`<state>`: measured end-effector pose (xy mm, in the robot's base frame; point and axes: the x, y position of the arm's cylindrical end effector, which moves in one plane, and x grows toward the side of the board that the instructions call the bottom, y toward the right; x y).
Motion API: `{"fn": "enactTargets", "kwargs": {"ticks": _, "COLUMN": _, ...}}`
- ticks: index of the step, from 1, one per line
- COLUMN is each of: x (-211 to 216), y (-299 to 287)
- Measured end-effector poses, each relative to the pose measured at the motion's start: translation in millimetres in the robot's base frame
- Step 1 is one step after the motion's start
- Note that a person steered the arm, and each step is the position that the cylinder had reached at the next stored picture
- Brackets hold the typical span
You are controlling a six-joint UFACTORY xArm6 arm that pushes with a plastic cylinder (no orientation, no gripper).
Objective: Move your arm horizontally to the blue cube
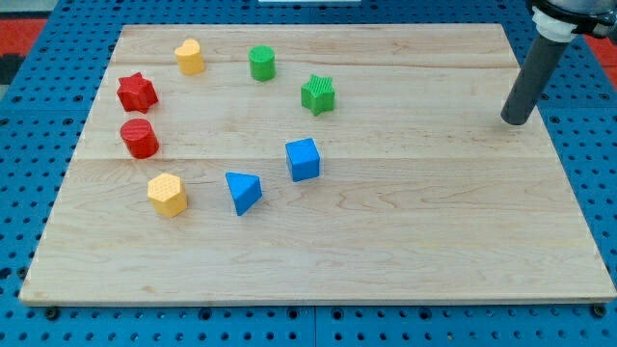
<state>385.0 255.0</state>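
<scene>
The blue cube sits near the middle of the wooden board. My tip rests on the board at the view's right, far to the right of the blue cube and a little higher in the view. No block touches the tip. A blue triangular block lies just left of and below the cube.
A green star block and a green cylinder lie above the cube. At the view's left are a yellow block, a red star, a red cylinder and a yellow hexagonal block. Blue pegboard surrounds the board.
</scene>
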Motion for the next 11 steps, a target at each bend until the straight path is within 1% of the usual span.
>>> {"fn": "enactTargets", "kwargs": {"ticks": 4, "x": -2.3, "y": 7.5}}
{"fn": "enactTargets", "kwargs": {"ticks": 5, "x": 4.2, "y": 20.1}}
{"fn": "enactTargets", "kwargs": {"ticks": 6, "x": 34.5, "y": 7.1}}
{"fn": "enactTargets", "kwargs": {"ticks": 7, "x": 46.9, "y": -1.0}}
{"fn": "enactTargets", "kwargs": {"ticks": 9, "x": 57.2, "y": -1.6}}
{"fn": "enactTargets", "kwargs": {"ticks": 10, "x": 90.2, "y": -14.1}}
{"fn": "enactTargets", "kwargs": {"ticks": 11, "x": 134.2, "y": -64.8}}
